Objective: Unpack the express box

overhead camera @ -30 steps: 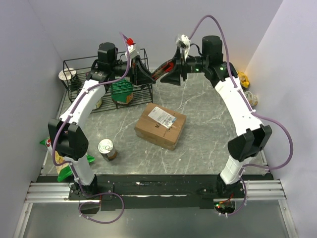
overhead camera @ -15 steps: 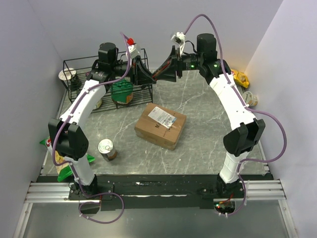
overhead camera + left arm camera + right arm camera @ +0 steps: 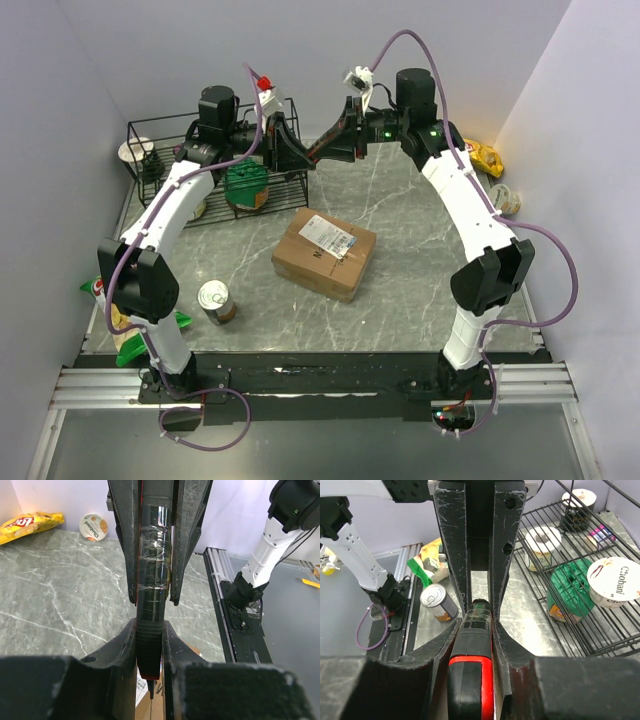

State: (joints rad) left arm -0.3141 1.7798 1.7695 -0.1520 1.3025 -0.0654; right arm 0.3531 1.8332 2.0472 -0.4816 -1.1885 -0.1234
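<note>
Express box (image 3: 325, 253): mid-bench (image 3: 420, 250), flaps closed, white label (image 3: 328, 236) on top, well apart from both tools. Left tool (image 3: 297, 155): raised beyond box, just beside wire basket (image 3: 150, 128), clamped on ribbed black end of cutter (image 3: 320, 150). Right tool (image 3: 338, 143): facing left one, pinched onto cutter's red-and-black end, fingers (image 3: 454, 634) touching both sides. Cutter roughly level between both tools, clear tape round middle. Tin can (image 3: 215, 300) upright on bench, front-left, near left arm.
</note>
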